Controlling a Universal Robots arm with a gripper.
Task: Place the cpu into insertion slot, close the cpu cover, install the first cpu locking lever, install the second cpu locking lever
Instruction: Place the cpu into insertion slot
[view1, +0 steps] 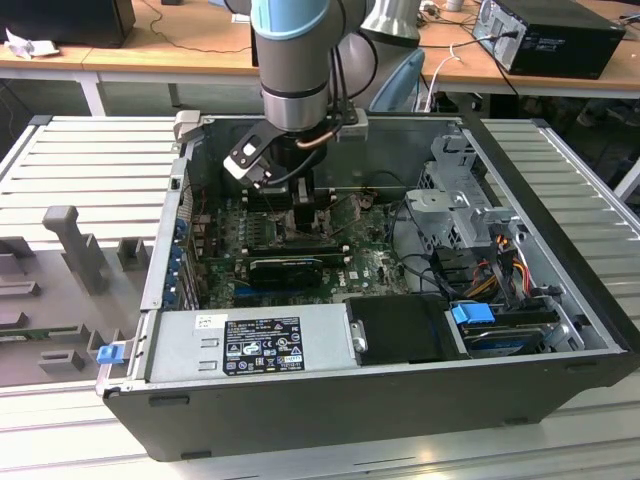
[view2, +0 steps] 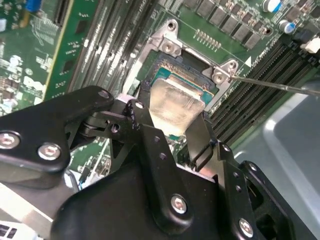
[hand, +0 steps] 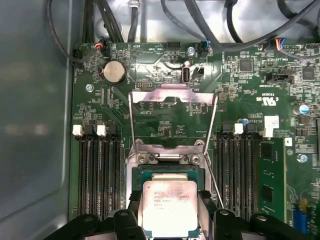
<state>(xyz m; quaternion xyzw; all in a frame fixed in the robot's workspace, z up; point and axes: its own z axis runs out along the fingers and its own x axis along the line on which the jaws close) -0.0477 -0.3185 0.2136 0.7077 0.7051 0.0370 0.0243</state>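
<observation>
At the exterior view's left we see a ribbed grey worktop (view1: 90, 150) that carries an open computer case (view1: 560, 290). Toward the middle, the arm reaches down into the case, with its gripper (view1: 305, 205) low over the green motherboard (view1: 370, 262).

In the first wrist view, the fingers (hand: 134, 205) are closed against two opposite edges of the cpu (hand: 169, 206) and hold it with its pale metallic face up. The insertion slot (hand: 170, 171) lies directly under the chip and reaches a little past the fingertips. The chip's edges run roughly square to the slot's rim. We cannot tell whether the chip touches the slot.

Beyond the slot, the cpu cover (hand: 172, 95) stands open. Just beside the slot, a thin locking lever (hand: 214, 177) slants free and appears unlatched.
</observation>
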